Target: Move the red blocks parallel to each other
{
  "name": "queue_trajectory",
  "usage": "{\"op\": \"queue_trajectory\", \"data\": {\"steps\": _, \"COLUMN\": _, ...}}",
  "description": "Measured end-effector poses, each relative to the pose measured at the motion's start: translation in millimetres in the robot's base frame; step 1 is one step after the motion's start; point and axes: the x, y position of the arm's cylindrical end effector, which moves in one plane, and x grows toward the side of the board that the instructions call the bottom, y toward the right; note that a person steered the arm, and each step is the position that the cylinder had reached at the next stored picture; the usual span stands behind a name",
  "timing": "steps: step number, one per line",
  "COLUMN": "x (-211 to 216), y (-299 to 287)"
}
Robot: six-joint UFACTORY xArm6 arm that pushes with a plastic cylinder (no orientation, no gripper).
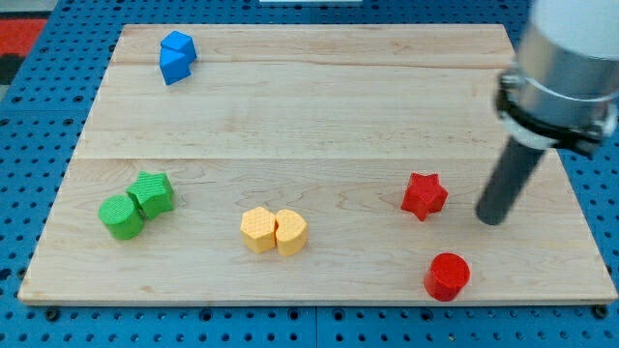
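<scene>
Wooden surface [319,106] on a blue pegboard [29,145], one view only.

Red star block [424,195] sits right of centre, toward the near side. Red cylinder [447,276] lies nearer and slightly right of it, close to the near edge — the two reds are apart, not touching.

My tip [492,218] rests on the surface just right of the star, with a small gap between them, and farther back than the cylinder. The tool is a plain dark rod — nothing to open or close, and it holds nothing.

Other blocks: two yellow blocks [275,231] touching side by side, near centre. Two green blocks [136,204] touching, at near left. Two blue blocks [176,57] pressed together at far left, exact shapes unclear.
</scene>
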Motion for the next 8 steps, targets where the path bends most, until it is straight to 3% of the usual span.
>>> {"op": "queue_trajectory", "data": {"steps": 1, "x": 77.9, "y": -8.9}}
{"op": "queue_trajectory", "data": {"steps": 2, "x": 80.2, "y": -52.2}}
{"op": "queue_trajectory", "data": {"steps": 3, "x": 65.7, "y": -131.4}}
{"op": "queue_trajectory", "data": {"steps": 4, "x": 49.7, "y": -111.3}}
{"op": "queue_trajectory", "data": {"steps": 6, "x": 80.0, "y": -128.1}}
{"op": "queue_trajectory", "data": {"steps": 7, "x": 61.8, "y": -171.0}}
{"op": "queue_trajectory", "data": {"steps": 8, "x": 28.6, "y": -170.5}}
